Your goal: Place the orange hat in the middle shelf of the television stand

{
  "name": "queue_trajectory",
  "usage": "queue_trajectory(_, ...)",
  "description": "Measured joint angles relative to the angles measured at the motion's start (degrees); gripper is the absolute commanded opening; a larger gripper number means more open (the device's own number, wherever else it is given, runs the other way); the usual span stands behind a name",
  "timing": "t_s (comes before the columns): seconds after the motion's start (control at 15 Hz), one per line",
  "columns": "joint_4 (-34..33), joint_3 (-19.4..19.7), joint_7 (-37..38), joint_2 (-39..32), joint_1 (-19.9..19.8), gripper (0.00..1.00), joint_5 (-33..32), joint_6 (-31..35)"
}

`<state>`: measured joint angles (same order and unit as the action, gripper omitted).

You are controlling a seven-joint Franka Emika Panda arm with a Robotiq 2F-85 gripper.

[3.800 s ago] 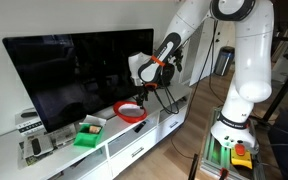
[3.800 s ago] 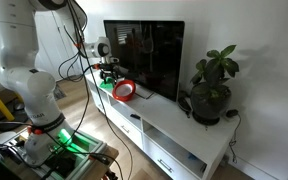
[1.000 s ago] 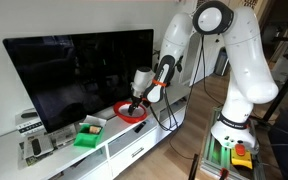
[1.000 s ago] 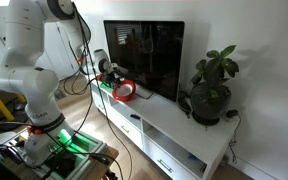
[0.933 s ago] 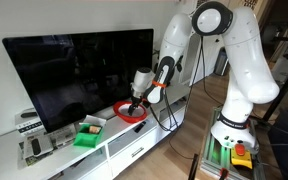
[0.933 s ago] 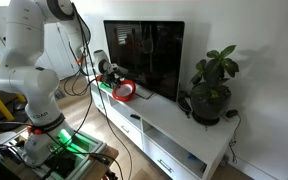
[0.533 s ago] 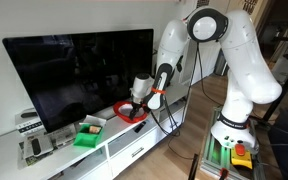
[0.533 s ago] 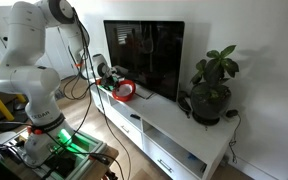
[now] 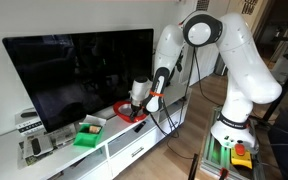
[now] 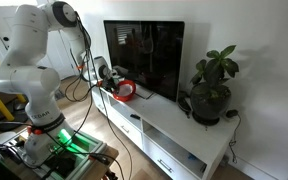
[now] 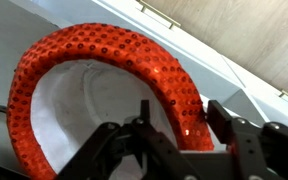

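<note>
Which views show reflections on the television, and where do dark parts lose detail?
Both exterior views: the television screen mirrors the room. Wrist view: the orange hat is bright with its sequins showing, and the gripper below it is dark, nearly featureless.

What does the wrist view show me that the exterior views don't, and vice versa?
Close up only in wrist: the white lining inside the orange sequined hat, with the claw straddling its brim. Only exterior: the black television, green box, potted plant and white robot arm. Both: the hat resting on top of the white television stand, claw at it.
</note>
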<state>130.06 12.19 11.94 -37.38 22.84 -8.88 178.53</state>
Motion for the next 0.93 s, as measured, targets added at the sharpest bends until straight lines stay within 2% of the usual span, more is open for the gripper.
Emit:
queue_trajectory(0.27,-0.7,2.3,0.5,-1.1,1.9,0.03,2.4,0.0)
queue_trajectory(0.33,-0.8,2.7,0.7,-1.3,2.4,0.01,3.1,0.0)
queue_trajectory(0.73,-0.1,7.8,0.9,-0.7,7.1,0.01,3.9,1.9)
queue_trajectory(0.93,3.0,8.5,-2.7,1.9,7.9,0.01,3.3,4.3)
